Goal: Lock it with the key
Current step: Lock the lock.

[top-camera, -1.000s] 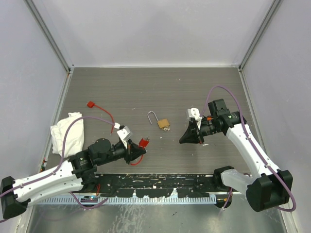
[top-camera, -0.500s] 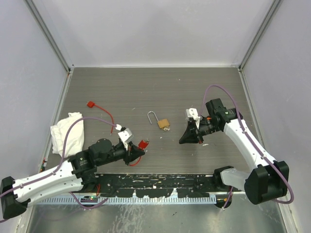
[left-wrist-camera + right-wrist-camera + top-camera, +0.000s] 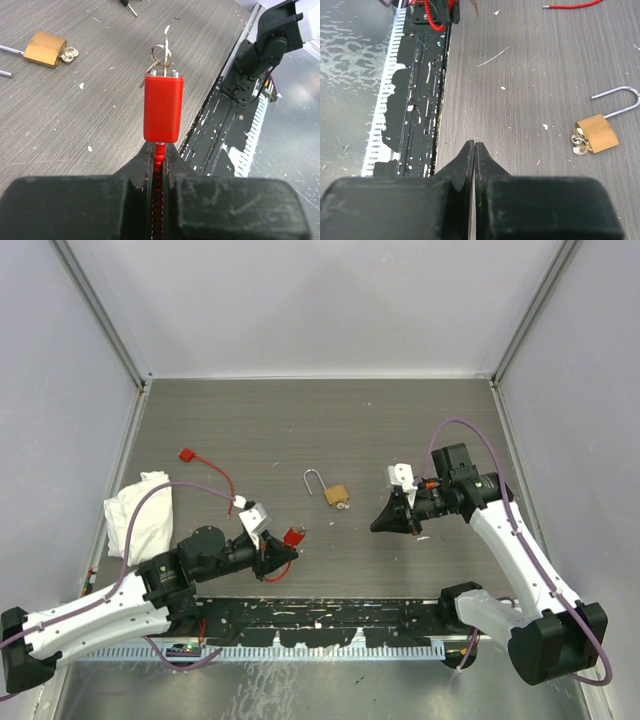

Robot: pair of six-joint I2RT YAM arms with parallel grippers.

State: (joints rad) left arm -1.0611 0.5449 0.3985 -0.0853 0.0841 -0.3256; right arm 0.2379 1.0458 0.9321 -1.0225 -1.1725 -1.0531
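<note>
— Where do we see the key?
— At the upper centre of our left wrist view, at the end of the red lock.
— Our left gripper?
— Clamped on the ribbed cable under the red lock.
— The right gripper?
— Fingers pressed together at lower centre of its view, with the brass padlock off to the right.

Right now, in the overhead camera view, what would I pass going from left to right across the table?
white cloth → red tag → red cable lock → brass padlock → right end effector
</note>
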